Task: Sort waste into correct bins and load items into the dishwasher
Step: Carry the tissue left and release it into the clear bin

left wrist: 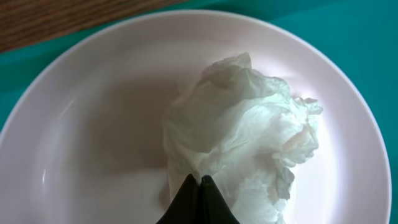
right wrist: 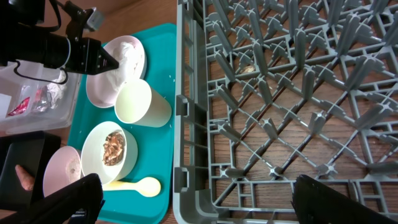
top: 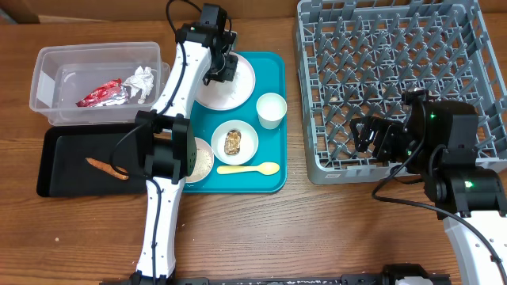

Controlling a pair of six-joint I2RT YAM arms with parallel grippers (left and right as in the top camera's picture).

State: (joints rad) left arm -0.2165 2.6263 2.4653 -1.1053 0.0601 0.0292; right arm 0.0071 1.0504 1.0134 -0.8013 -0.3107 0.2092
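Note:
My left gripper (top: pixel 223 66) is over the pale pink plate (top: pixel 238 93) on the teal tray. In the left wrist view its fingers (left wrist: pixel 200 180) are shut on a crumpled white napkin (left wrist: pixel 242 124) lying on the plate (left wrist: pixel 93 124). My right gripper (top: pixel 368 136) is open and empty over the front left corner of the grey dish rack (top: pixel 317 170), with its fingers (right wrist: pixel 199 199) wide apart. The clear tub (top: pixel 47 79) holds a red wrapper (top: pixel 103 95) and another white napkin (top: pixel 142 79). The sausage (top: pixel 107 169) lies in the black tray (top: pixel 71 184).
The teal tray (top: pixel 273 180) also holds a white cup (top: pixel 271 109), a small white bowl (top: pixel 245 131) with a brown food chunk (top: pixel 233 142), a pale yellow spoon (top: pixel 249 169) and a pink bowl (top: pixel 202 162) partly hidden under my left arm.

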